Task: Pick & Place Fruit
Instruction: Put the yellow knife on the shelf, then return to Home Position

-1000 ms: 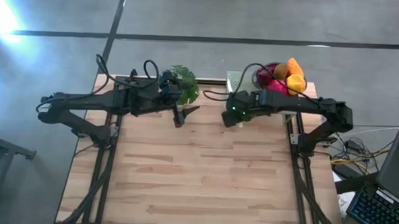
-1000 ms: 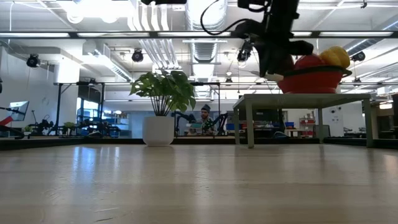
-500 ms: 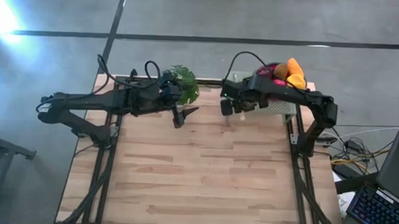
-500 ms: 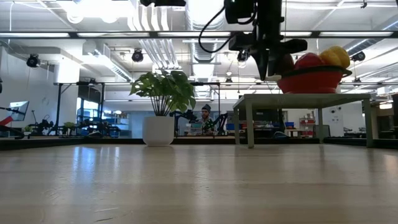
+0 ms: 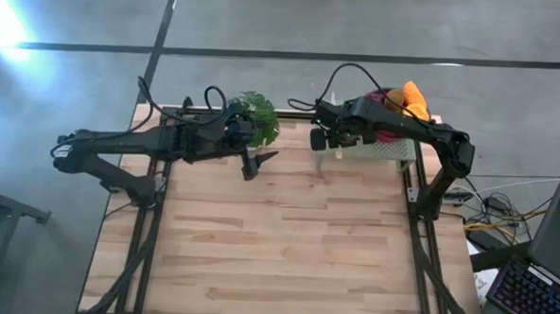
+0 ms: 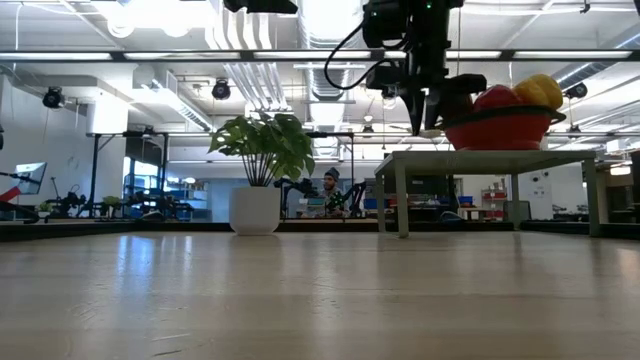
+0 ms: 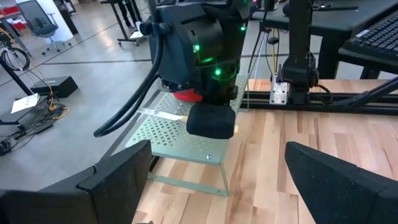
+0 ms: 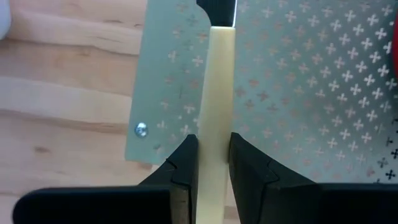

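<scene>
Pale-handled slim knife (image 8: pixel 216 93) sits clenched in your right claw (image 8: pixel 214 163) over the perforated metal stand (image 8: pixel 298 81), likely for cutting fruit; left claw (image 7: pixel 217 180) waits released near the desk's far edge.

Even indoor light, with glare at one corner of the high view

In the high view a white glare patch (image 5: pixel 0 12) burns out the floor at the upper left, while the wooden table (image 5: pixel 276 242) is evenly lit and the arms cast only faint, soft shadows on it. In the low view, rows of ceiling strip lights (image 6: pixel 150 55) glow bright overhead; the near tabletop is soft and out of focus with a pale sheen, and the potted plant (image 6: pixel 262 150) stands fairly sharp. In the right wrist view the pale knife handle (image 8: pixel 216 106) is crisp against the perforated metal stand (image 8: pixel 298 93); the near dark fingers (image 8: pixel 180 168) are slightly blurred.
</scene>
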Motion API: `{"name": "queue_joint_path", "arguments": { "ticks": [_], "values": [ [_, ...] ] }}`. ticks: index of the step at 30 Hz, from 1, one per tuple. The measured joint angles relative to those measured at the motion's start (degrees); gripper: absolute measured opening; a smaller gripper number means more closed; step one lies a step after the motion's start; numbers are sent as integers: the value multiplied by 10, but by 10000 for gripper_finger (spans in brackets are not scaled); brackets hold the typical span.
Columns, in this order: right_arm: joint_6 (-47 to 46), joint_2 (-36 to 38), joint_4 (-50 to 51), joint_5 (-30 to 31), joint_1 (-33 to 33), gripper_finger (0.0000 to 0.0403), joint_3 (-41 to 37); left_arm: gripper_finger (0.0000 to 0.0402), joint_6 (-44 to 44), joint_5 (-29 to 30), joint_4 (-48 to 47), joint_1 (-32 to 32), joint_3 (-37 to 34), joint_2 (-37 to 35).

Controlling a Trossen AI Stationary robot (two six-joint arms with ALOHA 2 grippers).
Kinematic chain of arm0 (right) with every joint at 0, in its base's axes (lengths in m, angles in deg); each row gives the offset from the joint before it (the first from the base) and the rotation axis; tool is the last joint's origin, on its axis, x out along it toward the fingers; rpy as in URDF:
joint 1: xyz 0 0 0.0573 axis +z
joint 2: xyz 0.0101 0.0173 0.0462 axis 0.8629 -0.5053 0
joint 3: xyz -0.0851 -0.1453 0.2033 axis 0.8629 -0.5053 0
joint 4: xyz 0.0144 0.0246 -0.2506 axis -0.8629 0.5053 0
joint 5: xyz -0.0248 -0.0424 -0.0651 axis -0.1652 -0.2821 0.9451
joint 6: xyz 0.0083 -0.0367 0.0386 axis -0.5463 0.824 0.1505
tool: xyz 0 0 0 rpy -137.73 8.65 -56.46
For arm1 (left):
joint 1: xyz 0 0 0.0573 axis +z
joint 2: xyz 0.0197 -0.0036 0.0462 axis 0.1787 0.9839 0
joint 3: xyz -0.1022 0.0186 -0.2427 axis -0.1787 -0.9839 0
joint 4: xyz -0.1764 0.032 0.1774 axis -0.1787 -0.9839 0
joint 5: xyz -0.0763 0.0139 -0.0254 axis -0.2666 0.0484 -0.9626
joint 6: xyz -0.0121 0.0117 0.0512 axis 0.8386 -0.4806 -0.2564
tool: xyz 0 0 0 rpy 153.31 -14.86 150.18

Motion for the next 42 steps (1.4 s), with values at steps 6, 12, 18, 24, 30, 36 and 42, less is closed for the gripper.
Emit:
{"name": "queue_joint_path", "arguments": {
  "ticks": [6, 12, 18, 24, 30, 36, 42],
  "values": [
    [1, 0, -1, 22, 0, 56, -8, 374, 0, 0, -4, 0, 0, 0],
    [1, -6, -5, 38, -2, 60, -9, 374, 0, 0, -4, 0, 0, 0],
    [23, -38, -12, 38, -11, 71, -9, 374, 5, 0, -5, 0, 0, 0],
    [30, -44, -11, 37, -19, 65, -9, 374, 9, 0, -21, 0, 0, 0],
    [43, -41, -14, 37, -19, 100, -9, 374, 9, 0, -23, 0, 0, 0],
    [49, -41, -16, 52, -19, 146, -9, 374, 9, 0, -23, 0, 0, 0],
    [59, -39, -15, 73, -11, 172, 4, 374, 9, 0, -23, 0, 0, 0]
  ]
}}
